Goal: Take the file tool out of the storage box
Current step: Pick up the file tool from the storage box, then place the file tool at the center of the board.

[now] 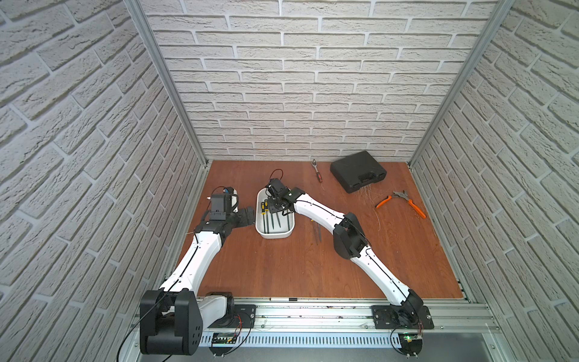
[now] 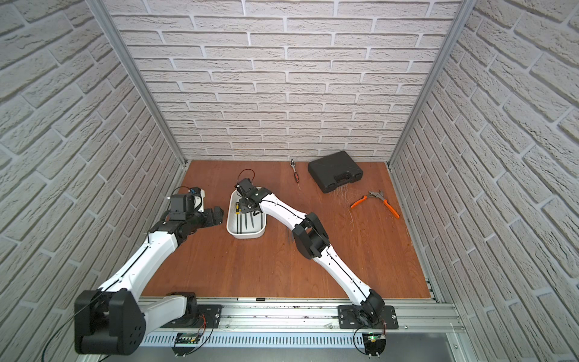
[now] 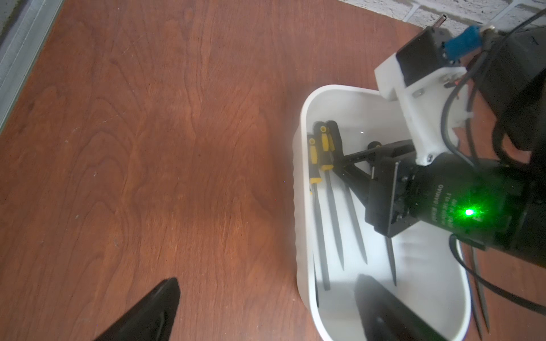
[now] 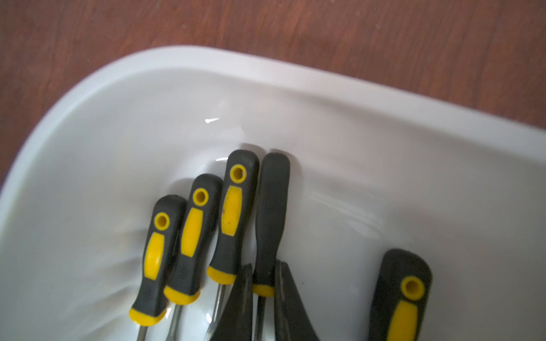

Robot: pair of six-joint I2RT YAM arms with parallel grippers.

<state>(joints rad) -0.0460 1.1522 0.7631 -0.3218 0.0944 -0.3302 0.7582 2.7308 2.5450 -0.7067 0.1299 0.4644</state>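
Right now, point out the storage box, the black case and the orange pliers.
storage box (image 1: 275, 235), a top view, near end wall
black case (image 1: 357, 170), a top view, lid centre
orange pliers (image 1: 403, 196), a top view, pivot

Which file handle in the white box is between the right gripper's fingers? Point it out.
The file showing an all-black handle face beside three yellow-inlaid ones; the right gripper pinches it at its yellow collar.
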